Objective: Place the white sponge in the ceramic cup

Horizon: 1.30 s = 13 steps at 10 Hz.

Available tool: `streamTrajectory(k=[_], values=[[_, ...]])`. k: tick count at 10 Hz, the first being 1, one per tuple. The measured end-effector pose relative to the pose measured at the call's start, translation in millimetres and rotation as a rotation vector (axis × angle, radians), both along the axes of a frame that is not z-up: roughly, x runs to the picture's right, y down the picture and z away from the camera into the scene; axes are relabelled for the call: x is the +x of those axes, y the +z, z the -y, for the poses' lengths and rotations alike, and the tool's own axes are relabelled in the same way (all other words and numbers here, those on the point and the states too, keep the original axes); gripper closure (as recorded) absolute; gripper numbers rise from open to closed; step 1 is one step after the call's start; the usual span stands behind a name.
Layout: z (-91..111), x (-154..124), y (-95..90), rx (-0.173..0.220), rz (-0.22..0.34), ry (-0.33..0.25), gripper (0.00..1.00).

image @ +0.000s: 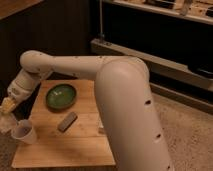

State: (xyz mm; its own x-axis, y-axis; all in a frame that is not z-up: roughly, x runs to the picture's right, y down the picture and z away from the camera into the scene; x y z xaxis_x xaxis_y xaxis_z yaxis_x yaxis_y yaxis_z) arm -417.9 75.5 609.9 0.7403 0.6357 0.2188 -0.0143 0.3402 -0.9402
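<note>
The white sponge (6,123) seemingly hung just beneath the hand (7,106); its grip could not be told. The ceramic cup (24,133) sat beside and below the hand, not under it, so releasing there risked a miss.

Matt wooden table (75,143); hand (7,115) at its left, perhaps smooth plastic.

Green bowl (61,96) on wooden table (85,145), dark grey block (67,121) near it, possibly shelving (150,15) behind, speckled floor (190,135).
</note>
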Motion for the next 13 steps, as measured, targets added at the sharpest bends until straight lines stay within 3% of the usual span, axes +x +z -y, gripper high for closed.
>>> streamTrajectory(k=[4,13], values=[[0,17,10.9,0.025,-0.006,0.004,0.87],[-17,25,38.9,0.005,-0.03,0.05,0.87]])
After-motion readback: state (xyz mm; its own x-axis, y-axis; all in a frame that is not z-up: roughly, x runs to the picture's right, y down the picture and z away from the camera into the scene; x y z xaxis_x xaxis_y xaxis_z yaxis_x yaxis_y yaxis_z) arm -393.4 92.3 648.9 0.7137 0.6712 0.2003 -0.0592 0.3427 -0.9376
